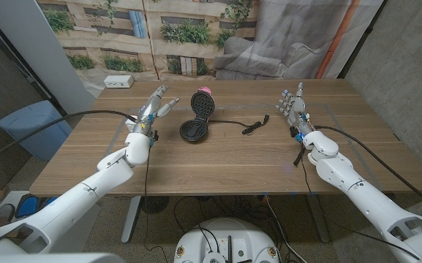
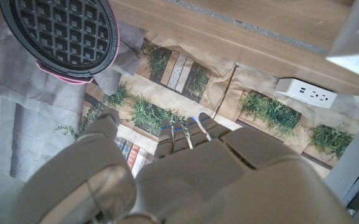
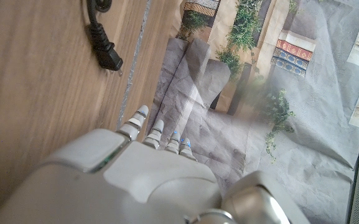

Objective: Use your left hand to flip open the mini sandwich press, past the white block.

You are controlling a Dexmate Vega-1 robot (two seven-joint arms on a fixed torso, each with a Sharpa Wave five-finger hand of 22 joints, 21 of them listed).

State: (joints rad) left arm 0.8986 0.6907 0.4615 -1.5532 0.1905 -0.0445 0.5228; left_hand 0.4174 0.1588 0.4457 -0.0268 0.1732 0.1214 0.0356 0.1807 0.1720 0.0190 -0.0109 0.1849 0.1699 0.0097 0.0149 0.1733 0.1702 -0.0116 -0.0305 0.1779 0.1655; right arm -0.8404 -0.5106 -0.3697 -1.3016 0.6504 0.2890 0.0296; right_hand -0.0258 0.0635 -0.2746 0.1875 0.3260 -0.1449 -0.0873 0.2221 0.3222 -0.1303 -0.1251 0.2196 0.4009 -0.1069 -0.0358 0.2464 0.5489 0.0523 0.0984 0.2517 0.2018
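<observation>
Mini sandwich press (image 1: 197,117) sits mid-worktop toward the far edge, already flipped open — pink-rimmed lid standing upright, dark waffle plate (image 2: 60,32) exposed, base plate flat on the wood. Its black cord (image 1: 234,124) trails toward the right side and ends in a plug (image 3: 104,53) lying loose. Left robot hand (image 1: 157,104) is just beside the press on its left, fingers spread, holding nothing, not touching the press. Right robot hand (image 1: 294,107) stands well apart near the right side, fingers apart, empty. White block (image 1: 118,82) — a power strip with outlets — rests at the far left corner of the worktop (image 1: 218,161), clear of the press.
</observation>
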